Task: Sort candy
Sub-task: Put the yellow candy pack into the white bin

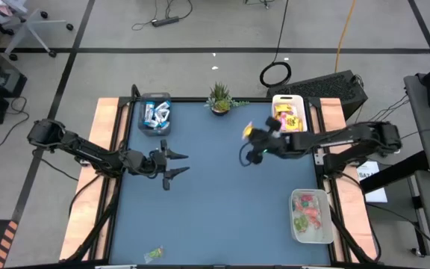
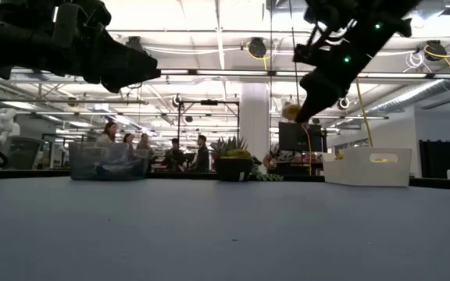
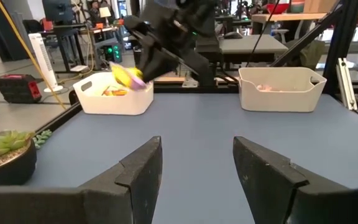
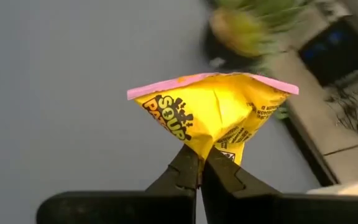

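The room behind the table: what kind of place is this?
Probably a big open robotics lab or workshop. Behind the blue table people stand among desks under an exposed industrial ceiling, and cables lie on the concrete floor.

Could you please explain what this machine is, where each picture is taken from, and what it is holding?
These are two robot arms at a blue table. One picture looks straight down, one looks level across the tabletop, and one comes from a camera on each wrist. The right end effector is shut on a yellow candy packet, held in the air near the white bin that holds more yellow packets. The left end effector hangs open and empty above the table. Also on the table: a clear bin with blue-and-white bars, a bin with pink and green pieces, a small potted plant, and one stray piece near the front edge.
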Tool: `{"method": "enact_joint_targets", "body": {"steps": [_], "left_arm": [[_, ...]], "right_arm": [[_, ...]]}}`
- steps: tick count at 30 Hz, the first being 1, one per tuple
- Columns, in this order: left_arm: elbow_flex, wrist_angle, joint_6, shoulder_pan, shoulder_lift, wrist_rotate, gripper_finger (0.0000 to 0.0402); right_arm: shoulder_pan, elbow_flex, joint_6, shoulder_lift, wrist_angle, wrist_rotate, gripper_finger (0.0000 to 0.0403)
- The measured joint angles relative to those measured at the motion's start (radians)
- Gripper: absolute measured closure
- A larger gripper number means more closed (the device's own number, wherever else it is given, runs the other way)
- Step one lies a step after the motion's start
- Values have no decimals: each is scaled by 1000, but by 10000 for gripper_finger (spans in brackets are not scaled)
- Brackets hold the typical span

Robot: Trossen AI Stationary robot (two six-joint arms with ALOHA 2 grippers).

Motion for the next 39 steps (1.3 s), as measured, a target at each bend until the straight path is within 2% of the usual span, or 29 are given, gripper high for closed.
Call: {"method": "enact_joint_targets", "body": {"steps": [5,9,11,18,22,27,30,35,39], "left_arm": [[0,-4,4,0,0,0,199],[0,-5,4,0,0,-1,199],[0,-5,4,0,0,-2,199],[0,-5,4,0,0,-6,199],[0,-8,4,1,0,-6,199],[0,-9,4,1,0,-6,199],[0,-9,4,1,0,-7,199],[0,-14,4,1,0,-7,199],[1,-25,3,2,0,-7,199]], "right_arm": [[-90,-135,65,-161,132,97,403],[-212,-198,138,-252,134,184,403],[-304,-201,159,-273,109,129,402],[-656,-200,182,-231,93,-199,402],[-778,-151,196,-165,-17,-302,402],[-836,-58,181,-62,-163,-316,403],[-846,-12,149,-5,-242,-363,390],[-845,38,141,35,-332,-365,325],[-838,80,128,9,-389,-375,272]]}}
